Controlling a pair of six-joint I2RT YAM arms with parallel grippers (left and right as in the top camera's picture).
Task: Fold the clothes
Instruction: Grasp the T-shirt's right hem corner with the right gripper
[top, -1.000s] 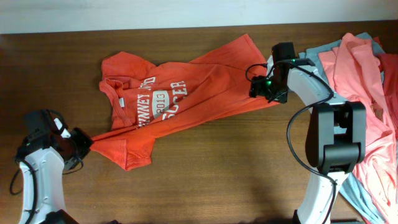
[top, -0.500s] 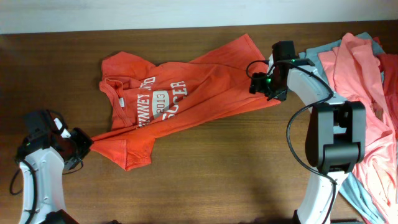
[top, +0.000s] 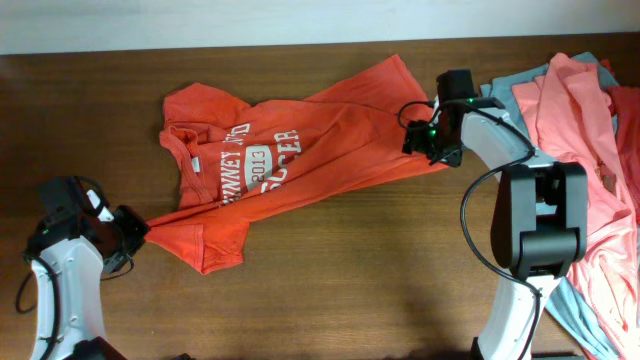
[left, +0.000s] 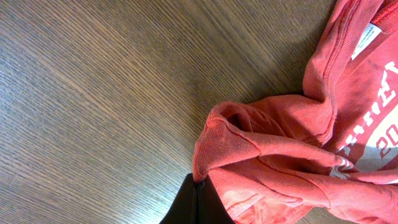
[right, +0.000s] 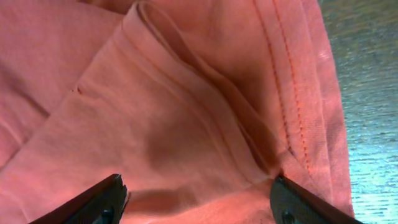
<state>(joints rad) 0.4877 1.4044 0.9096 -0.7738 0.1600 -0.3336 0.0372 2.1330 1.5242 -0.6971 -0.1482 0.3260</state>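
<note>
Cloth is pinched in the left gripper (top: 135, 232). Its two fingers (left: 186, 208) are pressed together, and a bunched fold of the orange-red T-shirt (top: 280, 165) is clamped at their tips. From that grip the garment is spread away across the table (top: 330, 290), rumpled close to the fingers and flatter further off. In the left wrist view the gathered edge is seen rising just ahead of the closed tips. The white lettering (left: 379, 149) and a small white label (left: 367, 40) are seen further out to one side, and bare wood to the other.

The right gripper (top: 425, 145) is held over the opposite end of the same T-shirt, at its lower edge. Its jaws are spread wide and nothing is gripped between them. In the right wrist view flat orange-red fabric is seen lying between and ahead of the two parted fingers (right: 93, 202). A stitched hem (right: 298, 112) is seen running ahead of one finger, with wood just beyond it. Whether the tips are touching the cloth cannot be told.

On the outer side of the right gripper, a salmon-pink T-shirt (top: 580, 130) is heaped over a teal-grey T-shirt (top: 515, 82), near the arm.
</note>
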